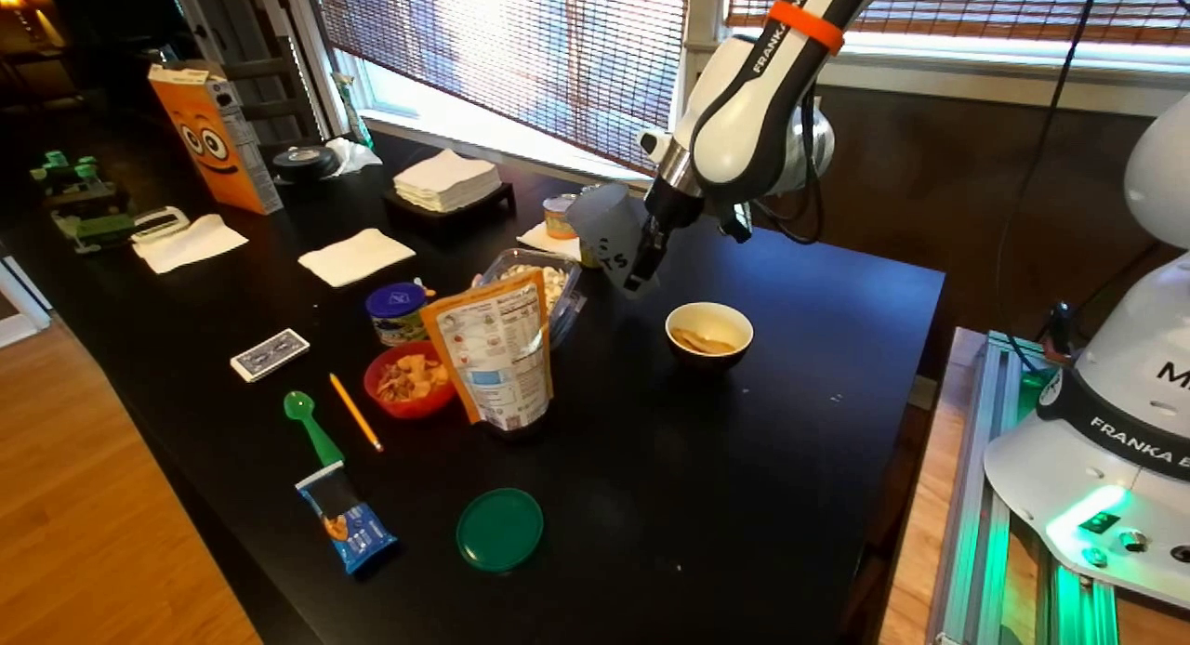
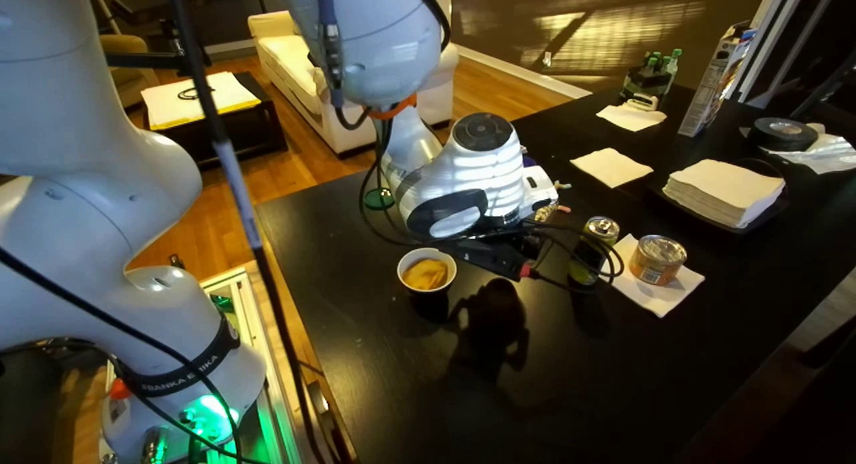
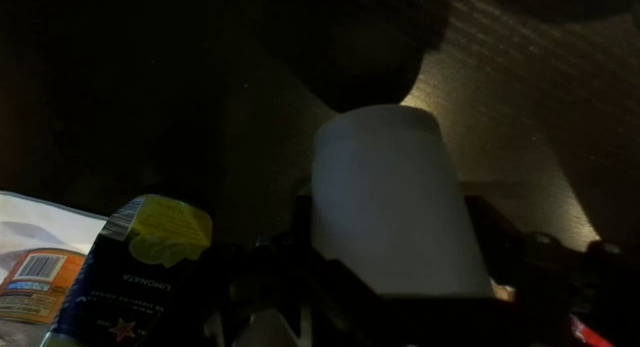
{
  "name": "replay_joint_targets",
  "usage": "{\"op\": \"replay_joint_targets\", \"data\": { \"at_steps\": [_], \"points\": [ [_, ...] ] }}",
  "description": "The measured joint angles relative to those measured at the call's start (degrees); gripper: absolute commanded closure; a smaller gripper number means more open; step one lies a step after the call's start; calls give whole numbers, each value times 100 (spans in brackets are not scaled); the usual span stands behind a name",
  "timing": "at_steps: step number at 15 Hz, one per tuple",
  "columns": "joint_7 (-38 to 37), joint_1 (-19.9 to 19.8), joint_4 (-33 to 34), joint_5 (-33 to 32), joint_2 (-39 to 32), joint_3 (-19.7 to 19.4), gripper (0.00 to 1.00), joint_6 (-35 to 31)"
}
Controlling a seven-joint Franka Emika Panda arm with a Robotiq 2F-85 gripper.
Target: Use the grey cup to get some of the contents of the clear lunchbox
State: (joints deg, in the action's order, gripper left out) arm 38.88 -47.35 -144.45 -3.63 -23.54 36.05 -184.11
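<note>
Room: brown woven blinds (image 1: pixel 641 69) w/ daylight behind, dim elsewhere; glossy black bench (image 1: pixel 725 533) below, crowded w/ snacks.
Picked up: grey-blue tapered plastic cup (image 1: pixel 604 227), tilted, apparently off the bench, near the clear plastic lunchbox (image 1: pixel 567 306); depth btw. the two hard to judge.
Grip: black gripper (image 3: pixel 392 212) has jaws fairly wide, one against each side of cup; looks like a secure hold.
Cup inside: not shown, so can't tell if anything's been scooped.
Lunchbox job left: prob. set cup upright on the bench near the box and let go.
Lunchbox access: orange-and-silver foil snack pouch (image 1: pixel 493 357) stands upright right by it, hiding part of it in an ext. view; could topple if nudged.
Gripper side: yellow-and-dark-blue Limonata can (image 3: pixel 160 237) is near too, poss. knock risk.
View block: white robot arm (image 2: pixel 461 176) hides cup & most of lunchbox in an ext. view.
Behind can: orange tin (image 2: pixel 659 260) on white paper napkin (image 2: pixel 662 301).
Bowls: red bowl (image 1: pixel 418 410) of crunchy-looking snack pieces (image 1: pixel 412 377); small dark bowl w/ cream inside (image 1: pixel 730 322), holding chips (image 1: pixel 700 344).
Rest of bench: round blue-lidded tin (image 1: pixel 397 315), flat green lid (image 1: pixel 500 530), yellow pencil (image 1: pixel 355 413), green plastic spoon (image 1: pixel 321 439); all prob. out of the way.
</note>
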Motion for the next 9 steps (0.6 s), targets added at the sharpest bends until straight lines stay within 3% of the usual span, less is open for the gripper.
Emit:
{"op": "replay_joint_targets", "data": {
  "at_steps": [4,9],
  "points": [
    [407,-845,3,-86,-324,568,50,-4],
    [865,-1467,4,-249,-686,972,50,-68]
  ]
}}
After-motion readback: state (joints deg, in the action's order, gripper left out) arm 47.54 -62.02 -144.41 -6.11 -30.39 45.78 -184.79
